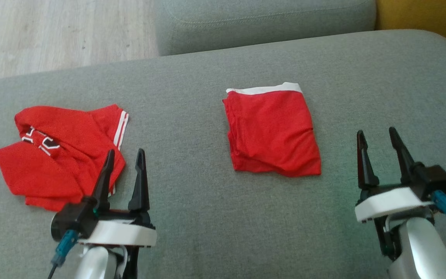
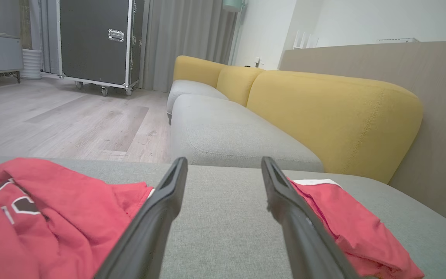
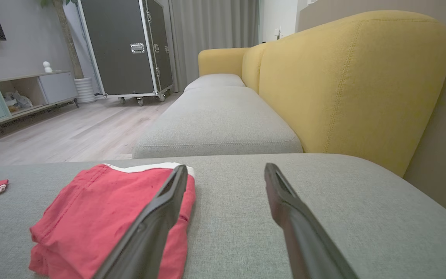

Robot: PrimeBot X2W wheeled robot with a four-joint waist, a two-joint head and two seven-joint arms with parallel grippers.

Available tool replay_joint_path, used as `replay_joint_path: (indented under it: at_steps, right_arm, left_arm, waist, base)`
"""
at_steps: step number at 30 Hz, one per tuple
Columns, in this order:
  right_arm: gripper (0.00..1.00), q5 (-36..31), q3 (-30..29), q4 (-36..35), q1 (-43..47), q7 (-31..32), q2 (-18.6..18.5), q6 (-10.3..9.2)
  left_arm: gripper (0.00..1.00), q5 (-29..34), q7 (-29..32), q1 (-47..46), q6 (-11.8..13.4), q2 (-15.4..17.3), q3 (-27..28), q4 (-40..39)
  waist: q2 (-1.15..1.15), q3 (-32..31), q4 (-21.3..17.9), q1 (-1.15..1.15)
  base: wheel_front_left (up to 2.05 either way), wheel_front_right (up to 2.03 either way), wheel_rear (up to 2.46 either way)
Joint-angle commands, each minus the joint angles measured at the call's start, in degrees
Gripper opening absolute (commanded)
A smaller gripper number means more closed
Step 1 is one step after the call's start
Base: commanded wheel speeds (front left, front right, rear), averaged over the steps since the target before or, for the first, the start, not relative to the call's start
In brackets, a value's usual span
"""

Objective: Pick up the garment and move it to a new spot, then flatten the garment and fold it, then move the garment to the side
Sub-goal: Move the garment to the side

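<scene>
Grey sofa cushion [image 1: 215, 217] carries a crumpled red jersey [image 1: 64, 155] near its left edge and folded red shorts [image 1: 273, 131] mid-cushion. The left end effector [image 1: 126, 152] and the right end effector [image 1: 376, 131] hover released. Pinching one loose layer could drag the jersey into the shorts.

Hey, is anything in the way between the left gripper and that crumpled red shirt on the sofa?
Nothing visible. The left gripper, open, hangs right beside the crumpled red shirt, over bare sofa cushion. The folded red garment lies apart, to its right.
</scene>
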Motion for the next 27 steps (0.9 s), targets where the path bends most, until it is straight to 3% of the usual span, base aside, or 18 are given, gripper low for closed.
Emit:
replay_joint_path:
  at_steps: [1, 14, 19, 27]
  right_arm:
    - [1.00, 0.49, 1.72, -2.76, -1.16, -0.62, 0.15, -0.05]
    - [1.00, -0.40, 2.06, -1.70, -1.91, -0.35, 0.15, -0.05]
    - [1.00, 0.10, 2.18, 3.12, -6.51, 2.55, 0.15, -0.05]
    - [1.00, 5.88, 1.64, 16.40, -15.01, 8.79, 0.15, -0.05]
  left_arm:
    - [1.00, -0.12, -0.55, -0.68, 0.21, 0.44, 2.49, -1.68]
    - [1.00, 0.38, -0.55, -1.15, 0.03, 0.44, 2.06, -2.11]
    - [1.00, 0.65, -0.55, -2.58, -0.21, 0.44, 1.26, -2.00]
    - [1.00, 0.41, -0.55, -5.51, -0.66, 0.44, -0.77, -1.14]
  waist:
    - [0.00, -0.24, -0.23, 0.01]
    - [0.00, 1.48, 1.34, 0.01]
    - [0.00, 4.39, 3.05, 0.01]
    - [0.00, 8.28, 6.94, 0.01]
  base:
    - [0.00, 0.00, 0.00]
    - [0.00, 0.00, 0.00]
    - [0.00, 0.00, 0.00]
    - [0.00, 0.00, 0.00]
